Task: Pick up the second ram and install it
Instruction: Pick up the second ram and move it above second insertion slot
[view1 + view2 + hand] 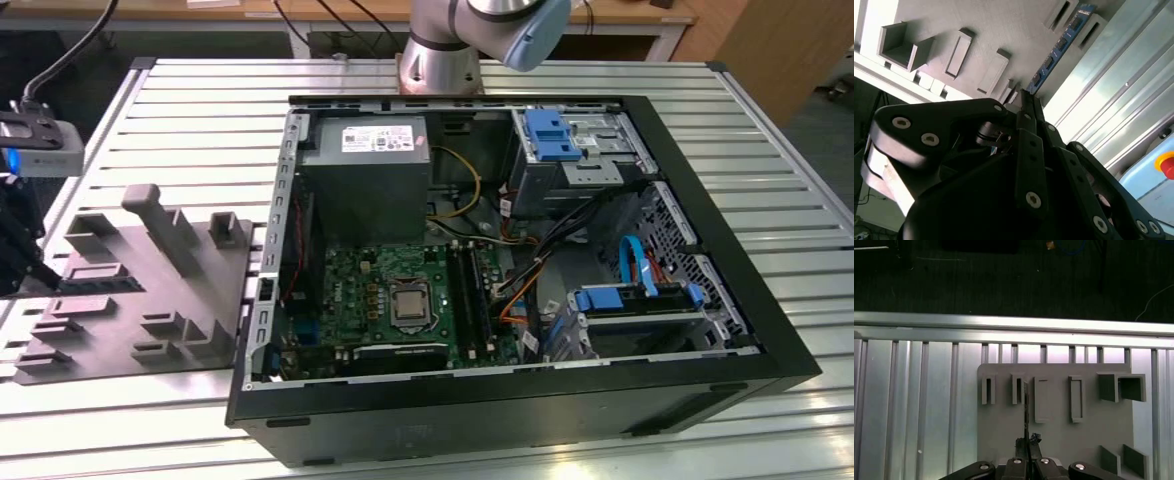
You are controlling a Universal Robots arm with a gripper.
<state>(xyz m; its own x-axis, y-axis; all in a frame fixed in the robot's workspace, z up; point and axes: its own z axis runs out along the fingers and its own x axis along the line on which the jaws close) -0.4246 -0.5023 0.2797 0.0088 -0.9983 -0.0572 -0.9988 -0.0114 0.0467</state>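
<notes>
The second ram [1059, 45] is a thin blue strip with dark chips, running from my fingertips toward two posts of the grey fixture [1004, 30]. In the first wrist view the ram [1025, 407] shows edge-on as a dark line over the fixture [1054, 435], beside a narrow slot [1016, 389]. My gripper [1026, 100] is shut on the near end of the strip, and its pads [1019, 460] close against it. I cannot tell whether the strip's far end still rests in the fixture. In the exterior view the gripper [16, 245] hangs at the left edge, over the fixture [134, 300].
The open computer case [521, 400] lies to the exterior view's right of the fixture, with the green motherboard [360, 290], its black memory slots [467, 290], the grey power-supply box [363, 170] and blue drive brackets [550, 135]. Both sit on a ribbed aluminium table [200, 120].
</notes>
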